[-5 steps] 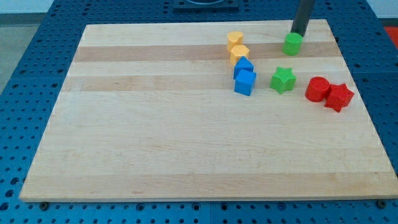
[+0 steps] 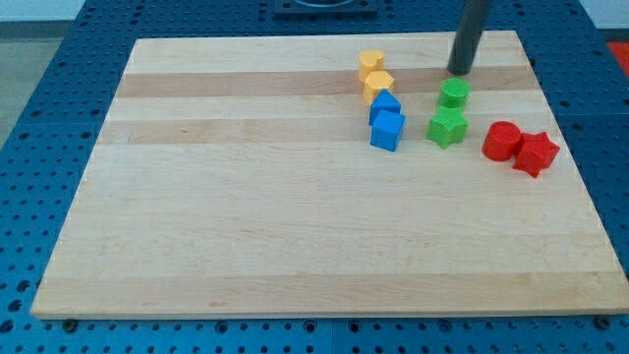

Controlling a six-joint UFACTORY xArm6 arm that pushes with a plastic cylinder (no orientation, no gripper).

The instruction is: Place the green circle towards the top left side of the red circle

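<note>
Green circular block (image 2: 454,94) sits on the pale wooden board (image 2: 246,197), just above the green star block (image 2: 447,127) and almost touching it, up and to the left of the red circular block (image 2: 502,141). Red star block (image 2: 536,153) lies against the red circle on the view's right. The two yellow blocks (image 2: 373,76) and two blue blocks (image 2: 386,120) form a column to the view's left, apart from the work.

Step in hand, as judged: positioning of the green circle, which looks close to done. Any next move calls for only a short nudge toward the view's right, avoiding the green star.

Dark rod hangs near upright, leaning slightly; the tip (image 2: 459,72) is low, just behind the green circle, apparently clear of it. No jaws are fitted, so there is nothing to open or close.
</note>
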